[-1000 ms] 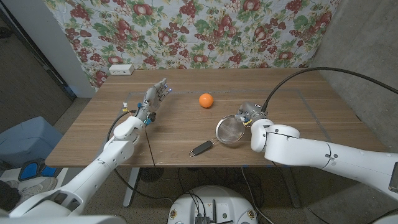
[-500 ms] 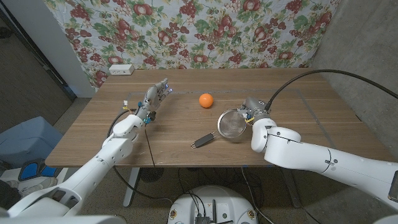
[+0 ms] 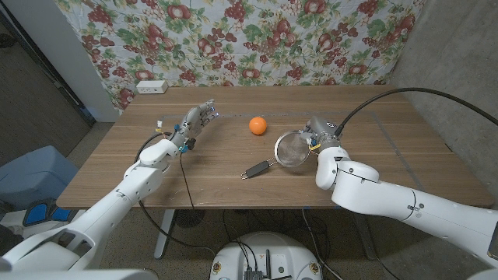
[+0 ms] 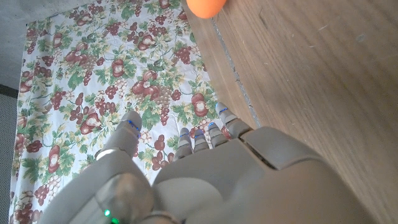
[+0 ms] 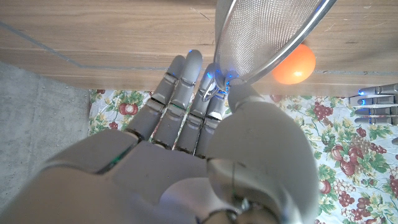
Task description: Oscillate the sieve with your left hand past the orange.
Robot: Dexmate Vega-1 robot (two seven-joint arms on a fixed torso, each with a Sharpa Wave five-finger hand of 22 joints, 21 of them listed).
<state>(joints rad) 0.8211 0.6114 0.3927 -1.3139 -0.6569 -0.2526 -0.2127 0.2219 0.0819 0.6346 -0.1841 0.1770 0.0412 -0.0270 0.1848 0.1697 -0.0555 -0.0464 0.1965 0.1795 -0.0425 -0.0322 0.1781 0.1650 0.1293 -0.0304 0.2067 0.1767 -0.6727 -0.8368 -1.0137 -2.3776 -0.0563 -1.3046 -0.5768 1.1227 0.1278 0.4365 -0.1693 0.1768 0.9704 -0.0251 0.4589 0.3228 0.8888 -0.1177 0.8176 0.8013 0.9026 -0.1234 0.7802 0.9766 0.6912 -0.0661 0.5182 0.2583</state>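
Both arms have smooth white shells with rounded segments. A black cable loops from the left arm (image 3: 132,194) near the wrist and hangs below it; a second black cable arcs over the right arm (image 3: 397,204). The left hand (image 3: 192,124) and right hand (image 3: 317,134) are grey, with segmented grey fingers (image 5: 180,93). Small blue lights mark the fingertips (image 4: 214,124). A green light shows on the left hand's back.
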